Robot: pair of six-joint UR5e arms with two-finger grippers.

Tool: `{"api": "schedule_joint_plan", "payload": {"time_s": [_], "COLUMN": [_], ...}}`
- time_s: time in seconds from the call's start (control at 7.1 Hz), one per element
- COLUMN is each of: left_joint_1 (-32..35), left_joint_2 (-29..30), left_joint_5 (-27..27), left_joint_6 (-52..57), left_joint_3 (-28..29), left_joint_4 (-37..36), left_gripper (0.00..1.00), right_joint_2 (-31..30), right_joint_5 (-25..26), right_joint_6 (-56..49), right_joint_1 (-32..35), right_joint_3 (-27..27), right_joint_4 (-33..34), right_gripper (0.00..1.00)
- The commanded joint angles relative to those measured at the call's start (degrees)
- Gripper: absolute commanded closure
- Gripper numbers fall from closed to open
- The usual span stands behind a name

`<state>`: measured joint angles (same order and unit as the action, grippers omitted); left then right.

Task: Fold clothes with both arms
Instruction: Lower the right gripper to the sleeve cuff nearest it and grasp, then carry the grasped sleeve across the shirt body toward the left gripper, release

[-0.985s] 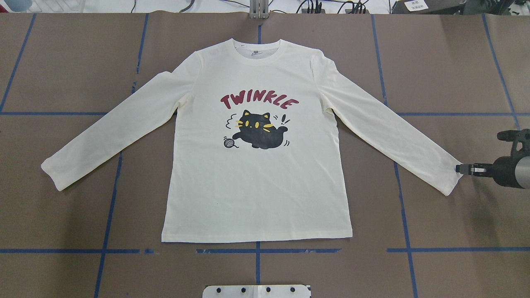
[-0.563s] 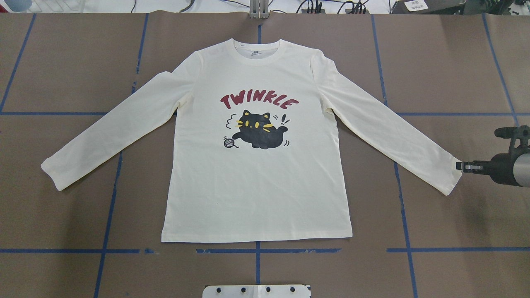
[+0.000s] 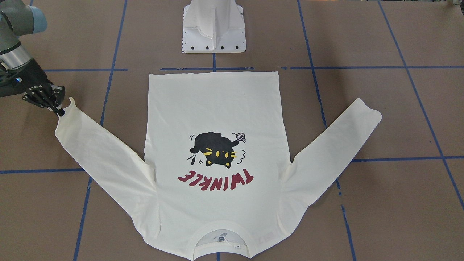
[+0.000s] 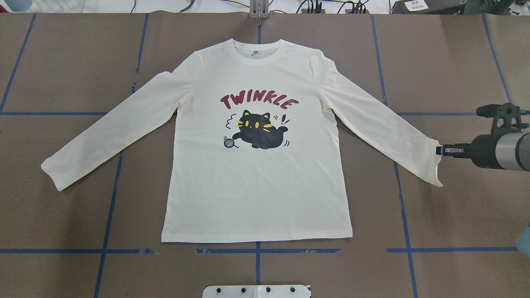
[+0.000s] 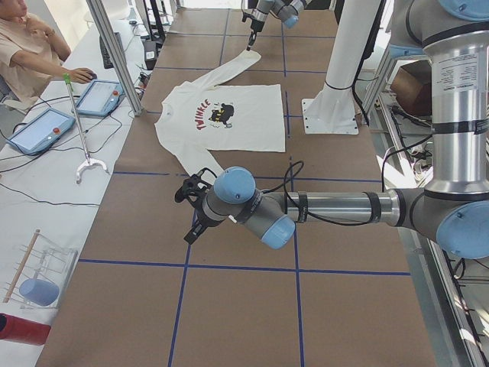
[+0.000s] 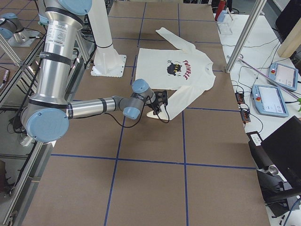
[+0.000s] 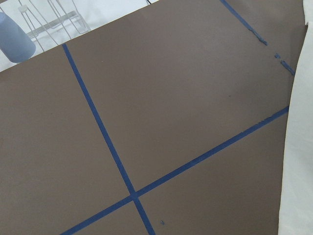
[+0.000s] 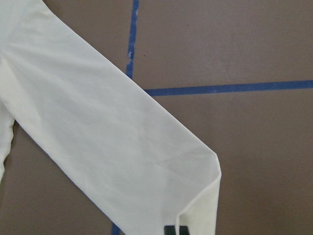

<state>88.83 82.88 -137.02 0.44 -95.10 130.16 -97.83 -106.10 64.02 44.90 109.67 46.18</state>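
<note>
You've got the T-shirt (image 4: 256,186) flat in the middle of the bench (image 4: 455,62), print side up: black cat w/ red TWINKLE lettering (image 4: 258,101). Collar (image 4: 258,51) points to the bench's far edge, away from the robot. Hem (image 4: 256,239) runs along the robot-side edge, near the white pedestal (image 3: 214,29) but apart from it. Both sleeves spread out & slant back toward the robot-side edge.

R tool (image 4: 442,150) is toward the bench's right end, clamped on the R sleeve cuff (image 4: 434,165). The pinched corner of that cuff is raised off the bench & curls over; the rest of the sleeve lies flat. R wrist cam shows the cuff's folded edge at the bottom of its view.

L sleeve (image 4: 103,132) lies flat, untouched, cuff toward the bench's left end. L tool (image 5: 191,214) hangs over bare bench nearer that end, close to the cuff but apart from it. You only see it in the side cam, so can't tell if its fingers are apart or together. L wrist cam shows brown bench, blue tape lines (image 7: 98,122) & a strip of cream cloth at its edge.
</note>
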Motion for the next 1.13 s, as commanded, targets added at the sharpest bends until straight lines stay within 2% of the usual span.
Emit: {"api": "schedule_joint_plan", "payload": {"time_s": [0.0,0.14,0.28,0.42,0.56,0.7,0.84,0.99], "left_joint_1": [0.0,0.0,0.0,0.0,0.0,0.0,0.0,0.0], "left_joint_2": [-0.1,-0.1,-0.1,-0.1,0.0,-0.1,-0.1,-0.1], "left_joint_5": [0.0,0.0,0.0,0.0,0.0,0.0,0.0,0.0], "left_joint_6": [0.0,0.0,0.0,0.0,-0.1,-0.1,-0.1,-0.1], "left_joint_3": [0.0,0.2,0.2,0.4,0.6,0.7,0.6,0.6], "left_joint_4": [0.0,0.0,0.0,-0.1,-0.1,-0.1,-0.1,0.0], "left_gripper": [0.0,0.0,0.0,0.0,0.0,0.0,0.0,0.0], "right_joint_2": [22.2,35.3,46.1,52.9,60.3,64.7,69.0,71.3], "right_joint_5": [1.6,1.8,3.0,4.3,4.8,7.5,15.6,20.1], "right_joint_6": [0.1,0.1,0.0,0.0,0.1,0.2,1.4,8.3], "right_joint_1": [1.7,2.8,3.0,2.7,2.7,-0.7,-7.1,-11.5], "right_joint_3": [3.3,3.1,2.6,0.0,-5.9,-11.8,-19.3,-26.6], "right_joint_4": [29.8,45.3,54.7,55.5,55.6,55.4,55.0,50.6], "right_gripper": [1.0,1.0,1.0,1.0,1.0,1.0,1.0,1.0]}}
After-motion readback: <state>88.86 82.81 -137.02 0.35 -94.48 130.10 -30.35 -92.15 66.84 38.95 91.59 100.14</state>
